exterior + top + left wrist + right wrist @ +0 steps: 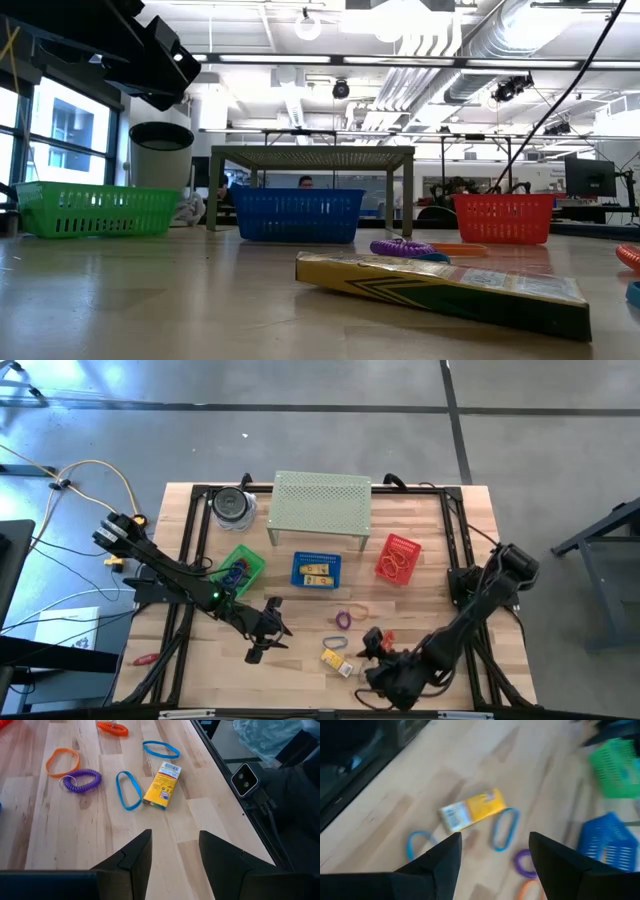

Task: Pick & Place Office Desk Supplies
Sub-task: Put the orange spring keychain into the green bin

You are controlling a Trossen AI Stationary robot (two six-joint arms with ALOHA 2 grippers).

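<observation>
Cardboard, light and stiff — that yellow box (472, 810) lying flat on the table (300, 660) beside a blue band (504, 828) under my right gripper (492, 852), open and empty, wants pinching across its narrow sides.

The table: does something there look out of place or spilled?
Nothing is spilled or damaged. Several supplies lie loose outside the baskets: a yellow box, two blue bands, a purple coil and an orange band.
</observation>
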